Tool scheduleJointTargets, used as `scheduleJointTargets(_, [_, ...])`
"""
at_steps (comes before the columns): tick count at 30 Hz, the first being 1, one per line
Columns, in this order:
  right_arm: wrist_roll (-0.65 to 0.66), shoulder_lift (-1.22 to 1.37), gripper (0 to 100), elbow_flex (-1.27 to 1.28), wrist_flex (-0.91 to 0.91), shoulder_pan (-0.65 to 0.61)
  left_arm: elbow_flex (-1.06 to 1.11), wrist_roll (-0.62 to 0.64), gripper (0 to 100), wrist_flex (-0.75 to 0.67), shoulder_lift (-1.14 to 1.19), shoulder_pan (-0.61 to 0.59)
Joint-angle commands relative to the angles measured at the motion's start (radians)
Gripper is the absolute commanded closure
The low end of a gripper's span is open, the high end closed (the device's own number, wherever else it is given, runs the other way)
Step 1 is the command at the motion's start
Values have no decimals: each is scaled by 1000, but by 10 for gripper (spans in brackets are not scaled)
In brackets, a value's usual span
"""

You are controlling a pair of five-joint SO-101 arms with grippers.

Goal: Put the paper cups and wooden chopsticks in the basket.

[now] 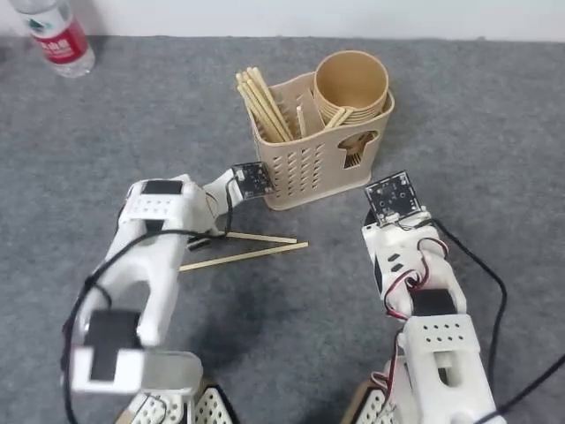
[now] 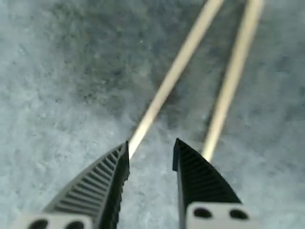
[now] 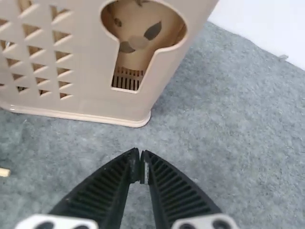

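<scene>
A beige slotted basket (image 1: pixel 309 163) stands at the middle back and holds stacked paper cups (image 1: pixel 351 82) and several wooden chopsticks (image 1: pixel 263 104). Two more chopsticks (image 1: pixel 244 255) lie on the grey carpet in front of it. My left gripper (image 2: pixel 151 148) is open and low over their near ends; one chopstick (image 2: pixel 167 83) ends by one fingertip, the other chopstick (image 2: pixel 228 83) passes beside the second fingertip. In the high view the left gripper (image 1: pixel 199 240) sits at the sticks' left ends. My right gripper (image 3: pixel 141 156) is shut and empty, just short of the basket (image 3: pixel 71 71), whose handle hole shows a cup (image 3: pixel 140 40).
A plastic water bottle (image 1: pixel 56 35) stands at the far left corner. A white wall edge runs along the back. Open carpet (image 1: pixel 494 159) spreads to the right of the basket and between the two arms.
</scene>
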Motion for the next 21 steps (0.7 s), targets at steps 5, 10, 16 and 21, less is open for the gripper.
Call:
scheduleJointTargets(5, [15,-18,991,-6,-22,-5,-137,-114,958,-28,158,-12])
scheduleJointTargets(10, [15,-18,991,-8,-22,-5,-214,-212,947,121,210,-5])
scheduleJointTargets(16, [15,-18,991,-8,-22,-1,-354,-259,979,307,313,11])
scheduleJointTargets(21, [15,-18,991,-8,-22,-1,-403,-235,934,344,350,9])
